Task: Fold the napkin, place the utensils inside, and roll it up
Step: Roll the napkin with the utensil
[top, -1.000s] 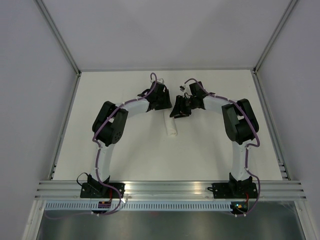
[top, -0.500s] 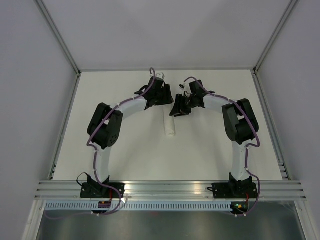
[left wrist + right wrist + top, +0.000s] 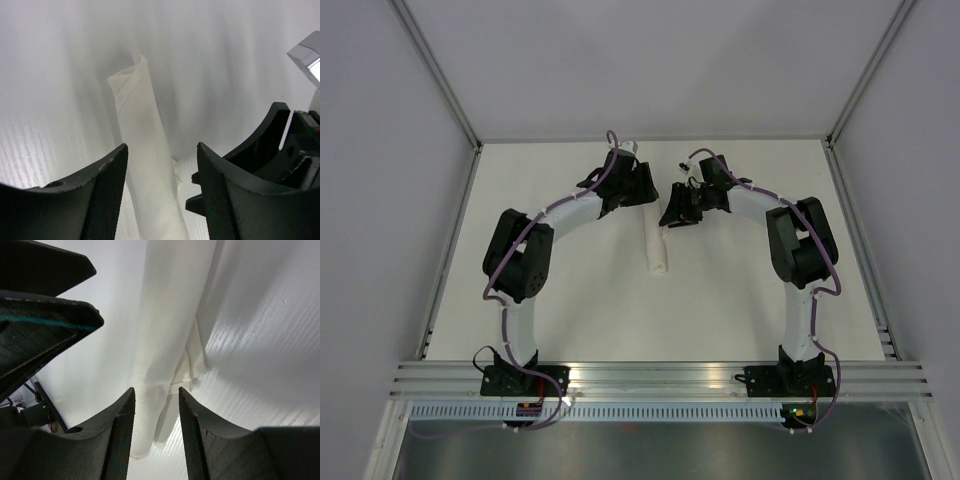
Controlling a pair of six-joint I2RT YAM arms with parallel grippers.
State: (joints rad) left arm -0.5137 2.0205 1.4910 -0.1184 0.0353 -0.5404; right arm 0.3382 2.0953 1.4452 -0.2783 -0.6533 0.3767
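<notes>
Left end effector (image 3: 161, 150) and right end effector (image 3: 156, 392) both have the fingers apart and grip nothing. On the counter (image 3: 740, 290) the napkin (image 3: 658, 248) lies as a slim roll, from 6 to 12 o'clock. Near its far end, the left one is at 11 o'clock and the right one at 2 o'clock.

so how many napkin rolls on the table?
1. The napkin roll lies on the table, its far end near the left fingers and right fingers. Both pairs are open and neither grips it. Anything rolled inside would be hidden.
</notes>
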